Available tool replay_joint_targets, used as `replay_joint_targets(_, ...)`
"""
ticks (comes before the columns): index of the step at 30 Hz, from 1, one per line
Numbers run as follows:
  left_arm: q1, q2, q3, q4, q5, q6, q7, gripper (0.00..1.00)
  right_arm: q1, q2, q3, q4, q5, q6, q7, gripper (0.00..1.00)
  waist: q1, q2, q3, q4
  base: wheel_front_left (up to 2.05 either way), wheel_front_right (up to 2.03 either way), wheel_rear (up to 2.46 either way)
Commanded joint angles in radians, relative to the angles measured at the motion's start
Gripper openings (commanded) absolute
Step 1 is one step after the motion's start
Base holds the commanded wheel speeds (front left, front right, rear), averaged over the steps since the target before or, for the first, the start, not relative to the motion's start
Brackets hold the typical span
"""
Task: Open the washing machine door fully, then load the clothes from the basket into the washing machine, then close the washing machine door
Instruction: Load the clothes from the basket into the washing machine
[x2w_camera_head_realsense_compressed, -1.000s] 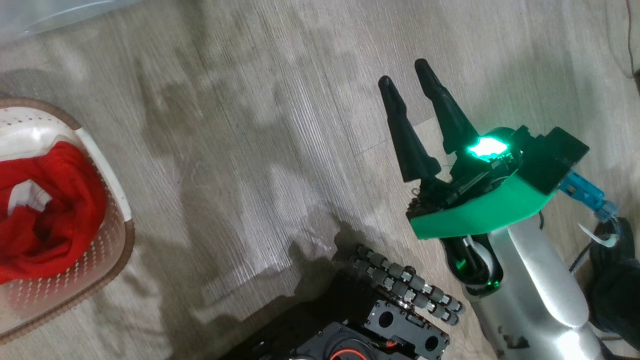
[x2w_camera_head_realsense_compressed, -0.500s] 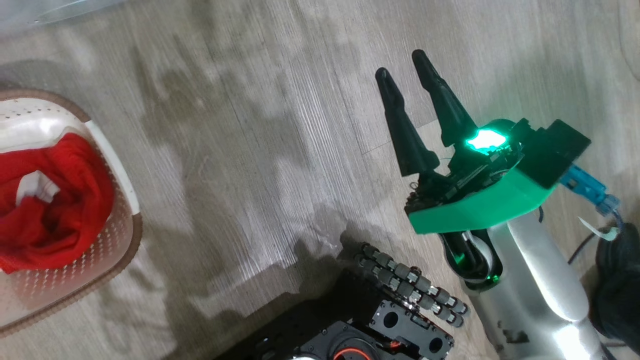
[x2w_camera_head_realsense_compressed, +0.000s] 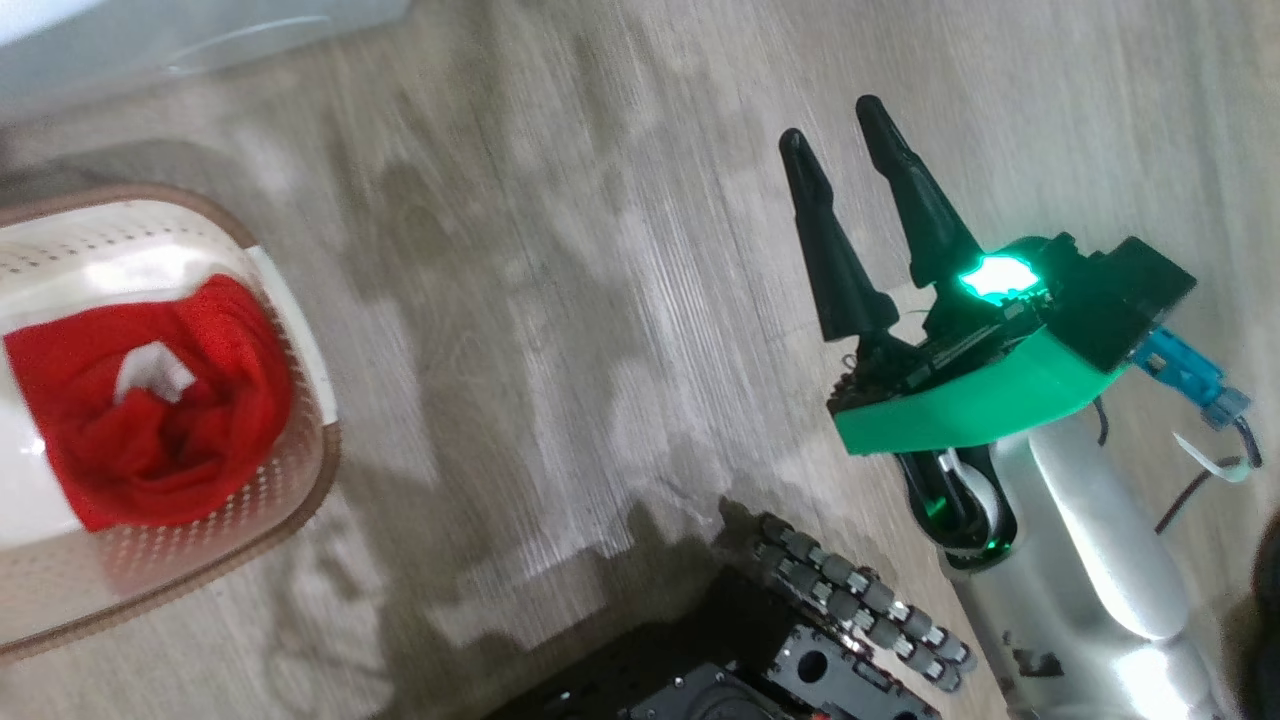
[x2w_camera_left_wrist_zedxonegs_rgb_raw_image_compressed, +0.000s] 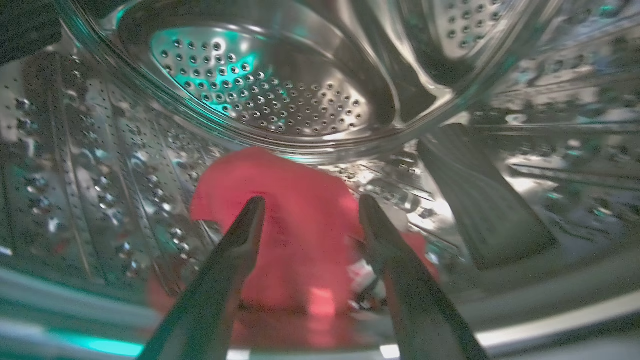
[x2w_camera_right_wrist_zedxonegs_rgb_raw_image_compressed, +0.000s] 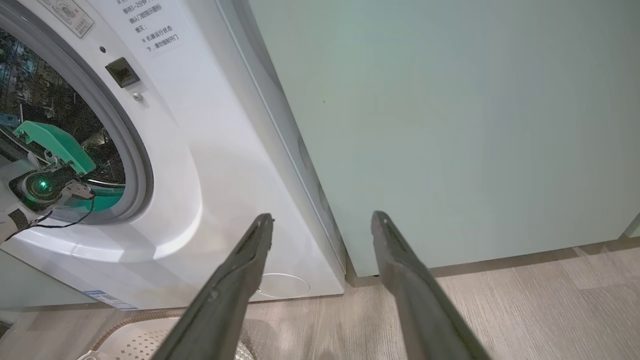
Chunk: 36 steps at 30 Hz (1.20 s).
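1. While the left gripper (x2w_camera_left_wrist_zedxonegs_rgb_raw_image_compressed: 311, 200) sits deep in the drum (x2w_camera_left_wrist_zedxonegs_rgb_raw_image_compressed: 75, 165), its fingers stand spread and pinch nothing. A red garment (x2w_camera_left_wrist_zedxonegs_rgb_raw_image_compressed: 300, 250) lies low in the drum just beyond the tips.
2. The right gripper (x2w_camera_head_realsense_compressed: 832, 122) hangs over the floor (x2w_camera_head_realsense_compressed: 560, 300), fingers apart and empty. Its wrist camera looks at the washer (x2w_camera_right_wrist_zedxonegs_rgb_raw_image_compressed: 210, 165) and the cabinet (x2w_camera_right_wrist_zedxonegs_rgb_raw_image_compressed: 450, 125) beside it.
3. More red clothes (x2w_camera_head_realsense_compressed: 150, 420) lie bunched in the basket (x2w_camera_head_realsense_compressed: 328, 455), which stands on the floor well to the left of the right gripper.
4. I judge loading as partly done. The next move is to back the left arm out and go to the basket.
5. My main worry is a fingertip snagging the garment on the way out and dragging it back toward the opening. The fabric is loose and lies very near the tips.
6. The bottom of the left wrist view is smeared, so I can't tell whether the garment's near edge lies well inside or at the mouth. If it trails out, the door will pinch it.
7. The head camera points at the floor, so I would be steering the retreat by wrist view and could clip the opening.
8. The basket looks light, and a careless dig could shove or tip it.
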Motion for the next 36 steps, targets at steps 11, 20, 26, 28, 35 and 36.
replay_joint_targets(11,0.357,-0.105,0.041,-0.34,-0.051,0.075,-0.176,1.0,0.073,0.001,-0.06,0.004,-0.097,0.0,-0.009,1.0,0.0,0.0,-0.151,0.133,0.0,0.0,0.0)
replay_joint_targets(20,0.638,-0.199,0.067,-0.635,-0.039,0.135,-0.221,1.0,0.098,0.001,-0.12,0.025,-0.167,0.0,-0.009,1.0,0.0,0.0,-0.245,0.235,0.0,0.0,0.0)
replay_joint_targets(26,0.797,-0.258,0.081,-0.742,0.005,0.165,-0.226,1.0,0.116,0.001,-0.159,0.05,-0.216,0.0,-0.009,1.0,0.0,0.0,-0.311,0.291,0.0,0.0,0.0)
replay_joint_targets(28,0.851,-0.283,0.085,-0.771,0.029,0.169,-0.226,1.0,0.124,0.001,-0.173,0.06,-0.229,0.0,-0.009,1.0,0.0,0.0,-0.335,0.307,0.0,0.0,0.0)
replay_joint_targets(35,0.995,-0.373,0.067,-0.799,0.097,0.147,-0.227,1.0,0.162,0.001,-0.222,0.08,-0.272,0.0,0.014,1.0,0.0,0.0,-0.424,0.355,0.0,0.0,0.0)
replay_joint_targets(36,1.011,-0.383,0.066,-0.799,0.104,0.143,-0.227,1.0,0.169,0.001,-0.228,0.081,-0.276,0.0,0.019,1.0,0.0,0.0,-0.436,0.36,0.0,0.0,0.0)
